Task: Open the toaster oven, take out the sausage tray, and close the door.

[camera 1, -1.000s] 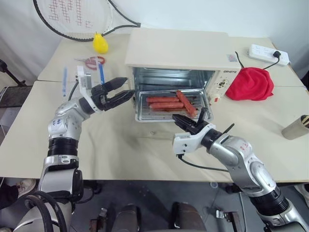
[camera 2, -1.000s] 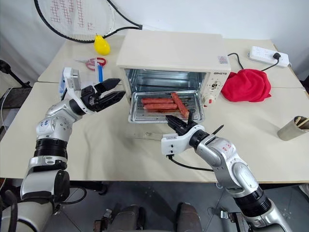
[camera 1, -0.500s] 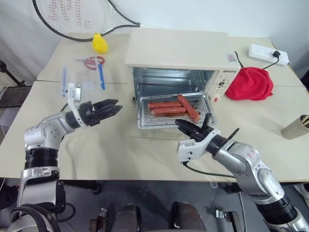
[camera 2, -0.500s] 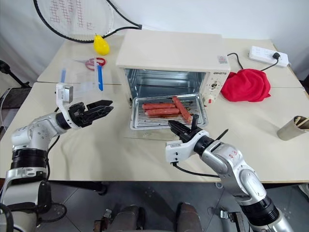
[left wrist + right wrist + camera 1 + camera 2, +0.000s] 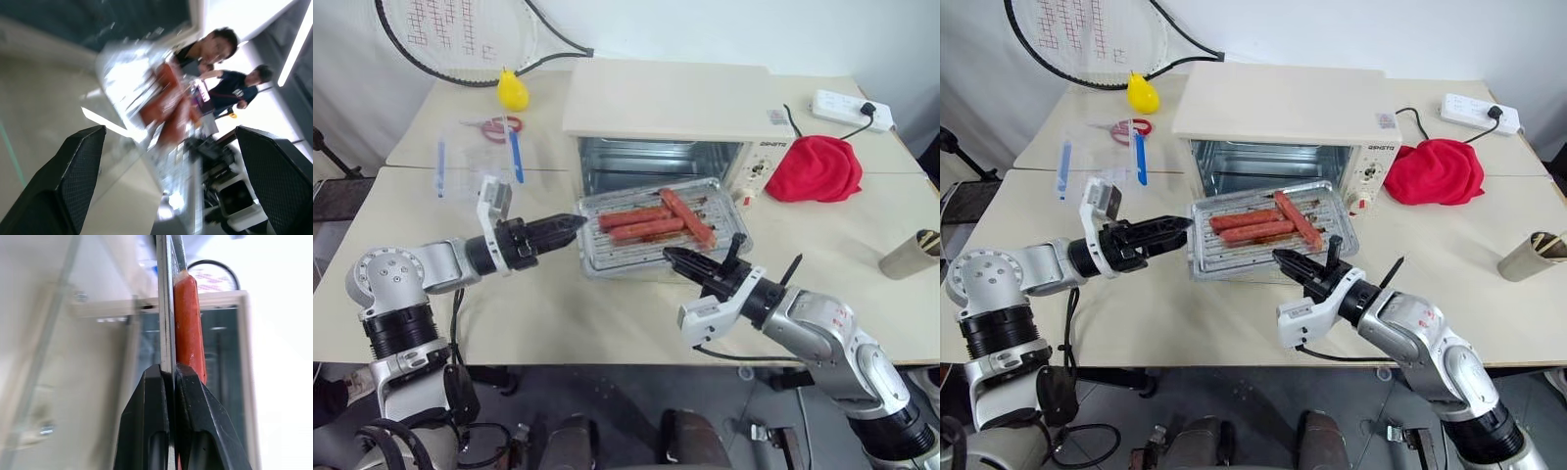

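Note:
The cream-white toaster oven (image 5: 666,103) stands open at the back of the table. Its glass door (image 5: 58,333) lies flat in front of it, under the tray. The silver sausage tray (image 5: 607,257), with three reddish sausages (image 5: 641,220) on its rack, is out of the oven mouth and held above the door. My right gripper (image 5: 677,258) is shut on the tray's near rim. My left gripper (image 5: 570,226) points level at the tray's left edge. It is open, and its fingers (image 5: 73,171) stand wide apart with nothing between them.
A red cloth (image 5: 818,168) and a power strip (image 5: 852,103) lie right of the oven. A cup (image 5: 911,255) stands at the right edge. A clear bag (image 5: 475,157), red scissors (image 5: 499,125), a yellow object (image 5: 512,93) and a racket (image 5: 440,34) are at the back left.
My right gripper has drawn the tray out of the oven toward me. My left gripper has sunk, rolled and come back, and now points at the tray's left edge.

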Robot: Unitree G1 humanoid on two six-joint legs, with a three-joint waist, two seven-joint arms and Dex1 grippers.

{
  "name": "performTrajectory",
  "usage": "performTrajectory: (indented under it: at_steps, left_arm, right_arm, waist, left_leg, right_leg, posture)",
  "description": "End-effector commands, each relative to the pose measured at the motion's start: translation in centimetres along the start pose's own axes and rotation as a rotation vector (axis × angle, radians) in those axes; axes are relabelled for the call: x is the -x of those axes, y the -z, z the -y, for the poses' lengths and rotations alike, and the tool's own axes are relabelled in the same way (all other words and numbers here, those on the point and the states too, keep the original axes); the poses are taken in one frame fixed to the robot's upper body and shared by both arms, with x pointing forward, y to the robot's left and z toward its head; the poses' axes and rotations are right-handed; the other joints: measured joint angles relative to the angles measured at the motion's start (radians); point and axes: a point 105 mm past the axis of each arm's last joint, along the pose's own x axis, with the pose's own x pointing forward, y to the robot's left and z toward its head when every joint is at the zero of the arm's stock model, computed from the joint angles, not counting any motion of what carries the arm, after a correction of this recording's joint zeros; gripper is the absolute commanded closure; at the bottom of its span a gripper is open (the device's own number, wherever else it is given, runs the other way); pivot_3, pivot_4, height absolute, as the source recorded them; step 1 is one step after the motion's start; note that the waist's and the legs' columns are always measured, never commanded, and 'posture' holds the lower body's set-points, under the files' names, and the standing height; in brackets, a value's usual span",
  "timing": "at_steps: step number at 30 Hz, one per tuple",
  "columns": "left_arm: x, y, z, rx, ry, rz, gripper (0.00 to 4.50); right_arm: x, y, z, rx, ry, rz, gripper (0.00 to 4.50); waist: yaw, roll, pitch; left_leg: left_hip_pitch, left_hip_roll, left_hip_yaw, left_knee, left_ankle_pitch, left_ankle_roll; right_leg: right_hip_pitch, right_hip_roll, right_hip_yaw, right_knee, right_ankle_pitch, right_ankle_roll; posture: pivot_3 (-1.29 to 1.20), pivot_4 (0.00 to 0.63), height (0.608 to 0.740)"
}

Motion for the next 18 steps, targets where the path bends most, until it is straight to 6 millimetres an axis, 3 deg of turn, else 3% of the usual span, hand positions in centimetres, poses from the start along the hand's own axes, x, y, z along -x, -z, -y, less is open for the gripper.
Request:
performTrajectory:
  at_steps: [1, 8, 18]
  left_arm:
    - [0.5, -0.4, 0.6, -0.011, 0.012, 0.039, 0.84]
    - [-0.3, -0.4, 0.5, 0.051, 0.042, 0.071, 2.84]
    - [-1.3, 0.6, 0.0, 0.151, 0.041, 0.037, 2.84]
  right_arm:
    - [0.0, -0.6, 1.1, 0.006, 0.051, 0.029, 4.49]
    - [-0.1, -0.8, 1.2, 0.010, 0.050, 0.053, 4.49]
    - [-0.4, -1.4, 1.1, -0.004, 0.041, 0.099, 4.49]
  waist:
    - [0.001, 0.000, 0.000]
    - [0.004, 0.000, 0.000]
    - [0.004, 0.000, 0.000]
  left_leg:
    - [0.000, 0.000, 0.000, 0.000, 0.000, 0.000]
    - [0.000, -0.001, 0.000, 0.001, 0.000, 0.000]
    - [0.000, -0.001, -0.001, 0.000, 0.000, 0.000]
  right_leg:
    - [0.000, 0.000, 0.000, 0.000, 0.000, 0.000]
    - [0.000, -0.001, 0.001, 0.000, 0.000, 0.000]
    - [0.000, -0.001, 0.001, 0.000, 0.000, 0.000]
  posture:
    - [0.00, 0.150, 0.740]
    - [0.00, 0.150, 0.740]
    - [0.00, 0.150, 0.740]
